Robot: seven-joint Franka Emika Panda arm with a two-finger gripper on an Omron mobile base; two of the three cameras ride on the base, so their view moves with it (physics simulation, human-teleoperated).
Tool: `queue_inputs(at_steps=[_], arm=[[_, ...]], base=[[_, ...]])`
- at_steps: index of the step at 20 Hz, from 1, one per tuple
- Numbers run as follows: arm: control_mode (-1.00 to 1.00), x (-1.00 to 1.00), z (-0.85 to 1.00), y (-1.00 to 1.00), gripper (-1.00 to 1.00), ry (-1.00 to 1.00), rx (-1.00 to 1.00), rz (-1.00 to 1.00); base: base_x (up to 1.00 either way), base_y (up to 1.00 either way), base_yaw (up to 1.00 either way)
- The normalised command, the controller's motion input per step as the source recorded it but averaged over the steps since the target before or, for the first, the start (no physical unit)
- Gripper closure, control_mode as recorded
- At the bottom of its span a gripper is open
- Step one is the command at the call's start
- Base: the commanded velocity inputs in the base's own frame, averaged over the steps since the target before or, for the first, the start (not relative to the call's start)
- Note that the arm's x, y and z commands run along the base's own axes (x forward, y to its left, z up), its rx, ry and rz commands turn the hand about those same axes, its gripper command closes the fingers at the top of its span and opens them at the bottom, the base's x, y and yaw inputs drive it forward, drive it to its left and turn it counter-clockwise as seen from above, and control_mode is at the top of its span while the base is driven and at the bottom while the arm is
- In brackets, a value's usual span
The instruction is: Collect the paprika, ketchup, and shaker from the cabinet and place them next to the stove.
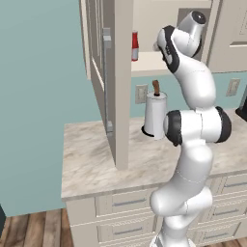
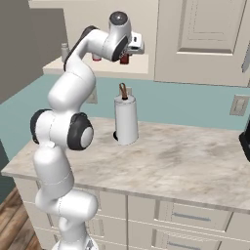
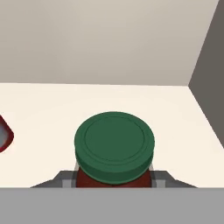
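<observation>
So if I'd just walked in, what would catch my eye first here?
Probably the tall white robot arm reaching up into the open cream cabinet, its gripper closed around the paprika jar with its dark green cap, seen close up in the hand view. Below it on the marble counter stands a white paper towel roll, and the red ketchup bottle waits on the cabinet shelf.
</observation>
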Motion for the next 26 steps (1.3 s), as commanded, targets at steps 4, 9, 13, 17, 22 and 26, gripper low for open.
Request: queue_inputs(at_steps=[4, 9, 13, 17, 22, 26], arm=[[-1.0, -0.87, -0.13, 0.0, 1.0, -0.05, 0.0, 0.0], [-1.0, -1.0, -0.11, 0.0, 1.0, -0.05, 0.0, 0.01], [-1.0, -1.0, -0.33, 0.0, 1.0, -0.01, 0.0, 0.07], [-1.0, -0.99, -0.48, 0.03, 1.0, 0.0, -0.02, 0.12], [-1.0, -0.84, -0.43, 0.05, 1.0, 0.01, -0.03, 0.11], [-1.0, -0.53, -0.4, 0.26, 1.0, 0.09, -0.06, 0.06]], base=[[0.0, 0.0, 0.0], [0.0, 0.0, 0.0], [0.0, 0.0, 0.0], [0.0, 0.0, 0.0], [0.0, 0.0, 0.0], [0.0, 0.0, 0.0]])
